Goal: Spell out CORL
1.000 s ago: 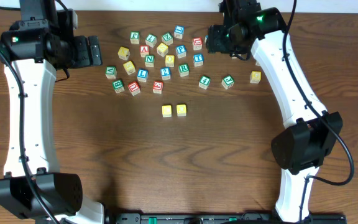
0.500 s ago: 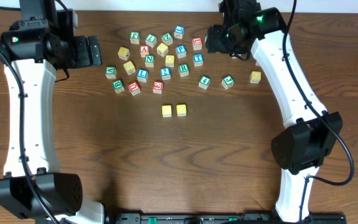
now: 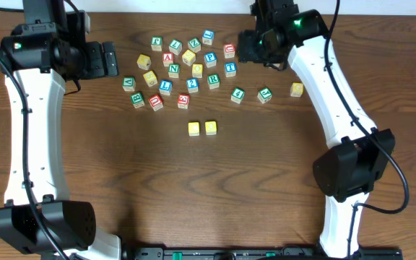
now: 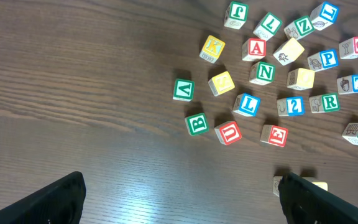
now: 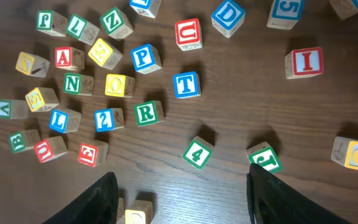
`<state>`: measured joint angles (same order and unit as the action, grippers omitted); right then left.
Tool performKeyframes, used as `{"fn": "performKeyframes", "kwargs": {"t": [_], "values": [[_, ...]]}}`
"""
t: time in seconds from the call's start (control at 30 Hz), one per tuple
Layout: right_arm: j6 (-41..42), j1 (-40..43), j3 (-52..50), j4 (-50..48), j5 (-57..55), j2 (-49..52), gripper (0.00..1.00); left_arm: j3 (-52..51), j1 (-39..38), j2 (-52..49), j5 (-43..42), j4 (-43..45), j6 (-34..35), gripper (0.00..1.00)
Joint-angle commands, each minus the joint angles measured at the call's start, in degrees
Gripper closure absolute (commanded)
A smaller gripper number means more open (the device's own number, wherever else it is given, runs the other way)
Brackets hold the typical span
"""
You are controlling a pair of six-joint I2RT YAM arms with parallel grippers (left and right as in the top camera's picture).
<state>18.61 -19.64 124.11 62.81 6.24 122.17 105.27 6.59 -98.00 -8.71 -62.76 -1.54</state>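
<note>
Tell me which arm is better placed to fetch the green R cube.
Right. The right gripper, open, hovers nearer the green R cube; the left gripper sits farther away, beyond other cubes.

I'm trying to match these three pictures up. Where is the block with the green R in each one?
Overhead: the green R block lies in the upper middle of the picture, in the right half of the cluster.
Left wrist: far right, about mid-height.
Right wrist: left of centre.
Shared landmark: the blue 2 block lies right beside it in all three.
</note>
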Motion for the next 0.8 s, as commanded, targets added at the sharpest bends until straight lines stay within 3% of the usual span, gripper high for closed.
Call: {"fn": "performKeyframes", "kwargs": {"t": [0.0,0.77], "values": [[-0.7,-0.7,-0.2,-0.2,0.1,0.8,0.39,1.5,-0.2,-0.1,-0.3,-0.1,-0.3,0.02],[-1.2,-1.0,-0.2,-0.2,-0.3,0.8,0.38,1.5,-0.2,-0.1,-0.3,-0.1,-0.3,0.02]]}}
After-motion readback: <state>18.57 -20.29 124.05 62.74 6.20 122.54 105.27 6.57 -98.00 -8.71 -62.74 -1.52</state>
